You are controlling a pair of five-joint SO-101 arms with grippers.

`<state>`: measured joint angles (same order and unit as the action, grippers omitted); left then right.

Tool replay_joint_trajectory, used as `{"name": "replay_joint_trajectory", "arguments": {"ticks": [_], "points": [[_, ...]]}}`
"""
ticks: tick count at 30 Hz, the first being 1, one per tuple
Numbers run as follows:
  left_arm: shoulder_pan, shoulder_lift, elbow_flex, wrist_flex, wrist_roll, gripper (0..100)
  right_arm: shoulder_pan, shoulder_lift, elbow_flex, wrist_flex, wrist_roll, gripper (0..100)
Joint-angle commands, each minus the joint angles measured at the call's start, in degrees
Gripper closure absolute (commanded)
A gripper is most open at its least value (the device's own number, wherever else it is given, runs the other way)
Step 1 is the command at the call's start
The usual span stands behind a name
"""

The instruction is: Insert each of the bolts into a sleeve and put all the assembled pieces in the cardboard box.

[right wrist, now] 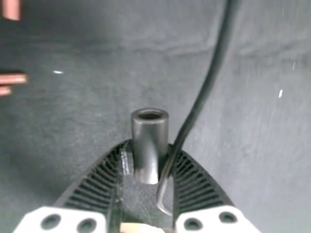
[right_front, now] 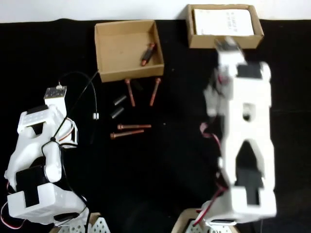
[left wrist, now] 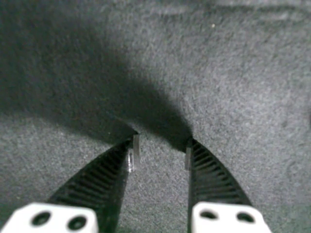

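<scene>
My right gripper (right wrist: 148, 151) is shut on a black sleeve (right wrist: 149, 130), which stands upright between the fingers with its open end showing. Copper bolt ends (right wrist: 12, 78) lie farther off on the black cloth. In the high view the right arm (right_front: 245, 121) is raised over the table's right side. Several loose copper bolts (right_front: 134, 126) and black sleeves (right_front: 119, 101) lie below the cardboard box (right_front: 108, 48), which holds one assembled piece (right_front: 148, 54). My left gripper (left wrist: 160, 151) is open just above bare cloth, and the left arm (right_front: 39, 145) sits folded at the left.
A second cardboard box (right_front: 194, 41) with a printed sheet (right_front: 223, 22) stands at the back right. A thin black cable (right_front: 92, 92) loops beside the left arm. Another dark cable (right wrist: 209, 82) hangs across the right wrist view.
</scene>
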<state>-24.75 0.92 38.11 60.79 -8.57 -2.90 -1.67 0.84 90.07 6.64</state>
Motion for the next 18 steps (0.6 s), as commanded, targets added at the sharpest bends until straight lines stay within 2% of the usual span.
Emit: {"name": "replay_joint_trajectory", "arguments": {"ticks": [1,7,11,15,18], "points": [[0.8,0.0,-1.3,0.1,-0.1,84,0.8,-8.8,18.0,-9.5,-1.0,99.1],[0.8,0.0,-1.4,0.1,-0.2,84,0.9,-17.9,47.5,-35.6,-1.1,99.1],[0.7,0.3,-1.6,0.1,-0.3,84,0.9,-21.7,61.9,-51.4,-1.1,99.1],[0.7,0.3,-1.6,0.1,-0.3,84,0.9,-23.0,70.5,-61.2,-1.1,99.1],[0.7,0.1,-1.3,0.1,-0.3,84,0.9,-23.4,73.4,-64.7,-1.1,99.1]]}}
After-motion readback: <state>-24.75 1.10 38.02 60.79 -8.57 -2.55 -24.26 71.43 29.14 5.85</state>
